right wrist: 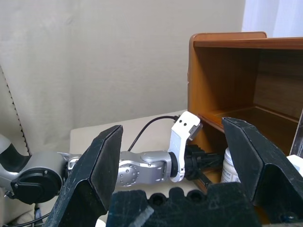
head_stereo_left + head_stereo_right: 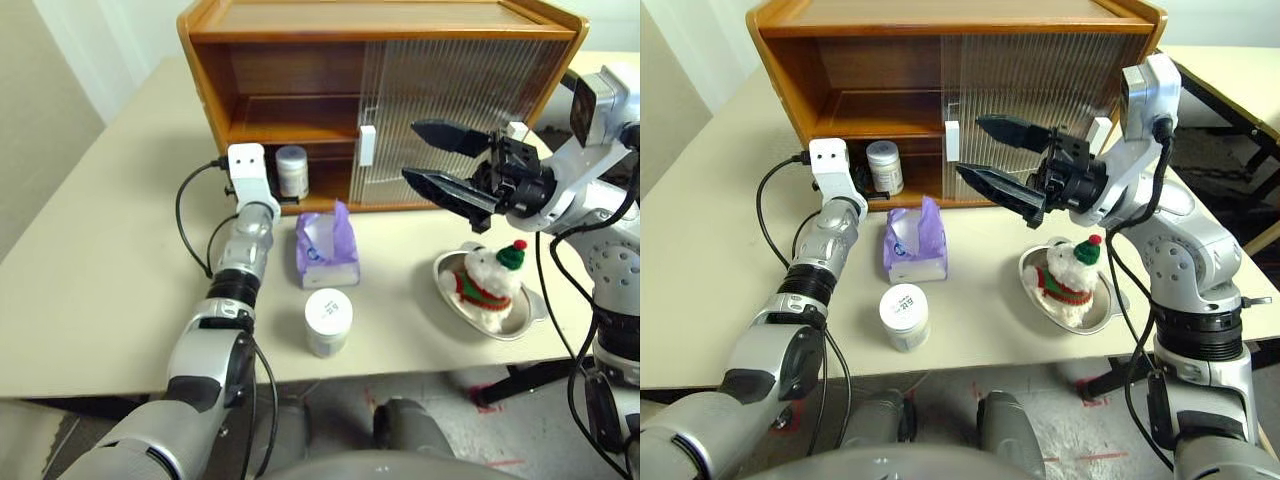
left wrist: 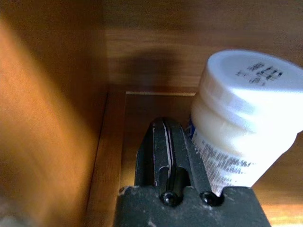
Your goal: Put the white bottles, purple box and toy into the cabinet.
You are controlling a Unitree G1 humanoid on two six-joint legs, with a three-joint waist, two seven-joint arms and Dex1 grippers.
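Observation:
The wooden cabinet (image 2: 300, 60) stands at the back of the table with its left half uncovered. One white bottle (image 2: 292, 170) stands on its lower shelf. My left gripper (image 3: 165, 142) reaches into that shelf, shut with nothing between its fingers, and the bottle (image 3: 241, 118) is close beside it. The second white bottle (image 2: 328, 322) stands near the table's front edge. The purple box (image 2: 326, 245) lies between it and the cabinet. To the right, the toy (image 2: 488, 280) sits in a silver dish (image 2: 525, 322). My right gripper (image 2: 410, 150) hangs open above the dish.
The ribbed sliding door (image 2: 450, 100) with its white handle (image 2: 367, 145) covers the cabinet's right half, just behind my right gripper. A black cable (image 2: 185, 215) loops over the table left of my left wrist. The upper shelf (image 2: 290, 105) holds nothing.

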